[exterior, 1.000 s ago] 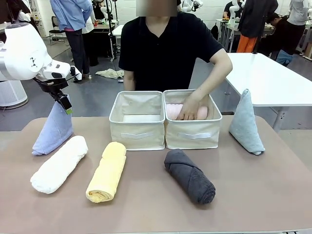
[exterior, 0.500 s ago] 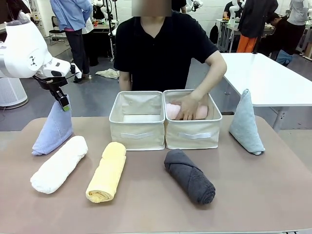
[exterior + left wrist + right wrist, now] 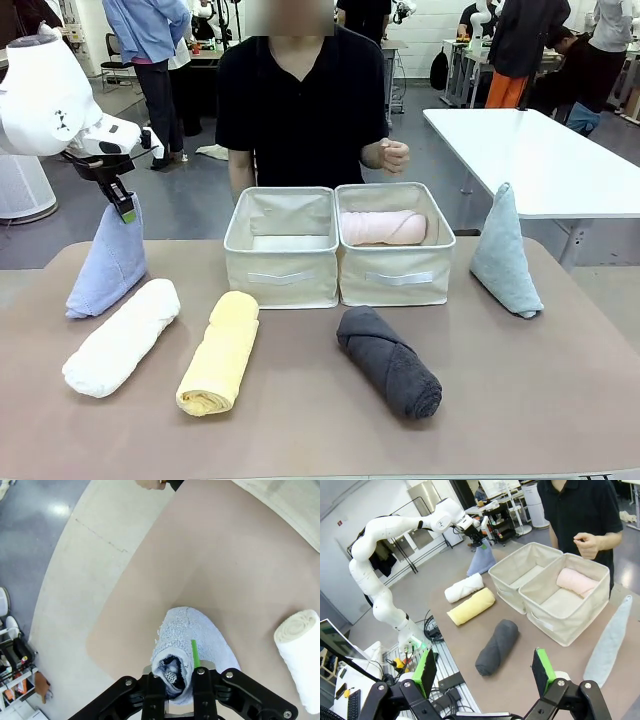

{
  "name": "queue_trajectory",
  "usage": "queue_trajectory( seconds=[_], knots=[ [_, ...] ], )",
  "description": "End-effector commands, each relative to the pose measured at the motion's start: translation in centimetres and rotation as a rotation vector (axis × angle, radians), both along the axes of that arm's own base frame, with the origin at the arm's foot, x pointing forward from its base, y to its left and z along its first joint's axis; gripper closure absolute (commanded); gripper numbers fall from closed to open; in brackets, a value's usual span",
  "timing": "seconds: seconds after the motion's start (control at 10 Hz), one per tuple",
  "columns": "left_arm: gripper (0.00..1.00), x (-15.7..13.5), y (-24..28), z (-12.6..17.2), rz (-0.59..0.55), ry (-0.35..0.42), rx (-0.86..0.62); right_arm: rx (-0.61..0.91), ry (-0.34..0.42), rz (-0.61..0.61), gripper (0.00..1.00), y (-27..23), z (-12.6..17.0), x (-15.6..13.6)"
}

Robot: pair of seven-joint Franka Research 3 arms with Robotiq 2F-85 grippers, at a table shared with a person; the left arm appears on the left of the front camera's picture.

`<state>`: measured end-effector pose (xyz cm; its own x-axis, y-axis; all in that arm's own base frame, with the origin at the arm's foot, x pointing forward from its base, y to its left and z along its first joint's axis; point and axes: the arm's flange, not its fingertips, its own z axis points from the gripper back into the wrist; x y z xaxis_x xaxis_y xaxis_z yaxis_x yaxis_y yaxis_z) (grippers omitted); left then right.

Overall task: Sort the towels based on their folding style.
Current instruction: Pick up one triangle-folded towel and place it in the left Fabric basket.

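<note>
Left gripper (image 3: 122,208) clenched on the peak of the lavender-blue towel (image 3: 108,265). In the wrist view the terry is bunched up between the two fingers (image 3: 200,677), with a green pad edge lying against the cloth. The towel hangs straight down from the claw as an upright triangle, its base on the table (image 3: 300,440). Just below the claw on the robot's side lies the white rolled towel (image 3: 122,337), slantwise. The wrist view shows a strip of bare table between it and the triangle. Next out from the claw, toward the table's middle, is the yellow rolled towel (image 3: 220,352), lying roughly parallel to the white one and apart from it. Beyond the yellow roll, level with the claw, two cream bins stand side by side and touching: the near bin (image 3: 280,275) and the far bin (image 3: 397,280). The pink rolled towel (image 3: 383,228) lies crosswise inside the far bin. The dark grey rolled towel (image 3: 390,375) sits on the table on the robot's side of the far bin, apart from it. Above the far bin the person's hand (image 3: 393,155) is raised, loosely curled, touching nothing. Farthest from the claw, at the opposite end of the table, the pale teal-grey towel (image 3: 503,255) stands as a triangle. Right gripper (image 3: 484,672) is released, jaws spread wide with nothing between them, up off the table and well apart from the left claw.
</note>
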<state>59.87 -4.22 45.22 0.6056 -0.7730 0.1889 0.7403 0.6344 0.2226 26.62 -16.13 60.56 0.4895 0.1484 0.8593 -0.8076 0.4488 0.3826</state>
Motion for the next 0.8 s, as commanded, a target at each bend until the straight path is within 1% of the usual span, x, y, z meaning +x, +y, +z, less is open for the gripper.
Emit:
queue_trajectory(
  seconds=[0.0,0.1,0.2,0.4,0.5,0.6,0.7],
  knots=[
    [1.00,-2.7,0.8,3.0,-0.027,0.055,-0.009,0.007,0.001,0.015,0.00,-0.1,0.0,0.0],
    [1.00,-4.4,1.5,6.6,0.022,0.110,0.029,0.007,0.001,0.015,0.00,-0.1,0.0,0.0],
    [1.00,-6.3,2.5,10.2,0.028,0.137,0.026,0.007,0.001,0.015,0.00,-0.1,0.0,0.0],
    [1.00,-10.0,3.9,17.1,-0.029,0.216,0.013,0.007,0.001,0.015,0.00,-0.1,0.0,0.0],
    [1.00,-11.5,4.2,19.6,-0.059,0.251,-0.024,0.007,0.001,0.015,0.00,-0.1,0.0,0.0],
    [1.00,-13.3,4.4,22.2,-0.089,0.258,-0.075,0.007,0.001,0.015,0.00,-0.1,0.0,0.0],
    [1.00,-15.2,4.8,24.6,-0.119,0.225,-0.104,0.007,0.001,0.015,0.00,-0.1,0.0,0.0]
  ],
)
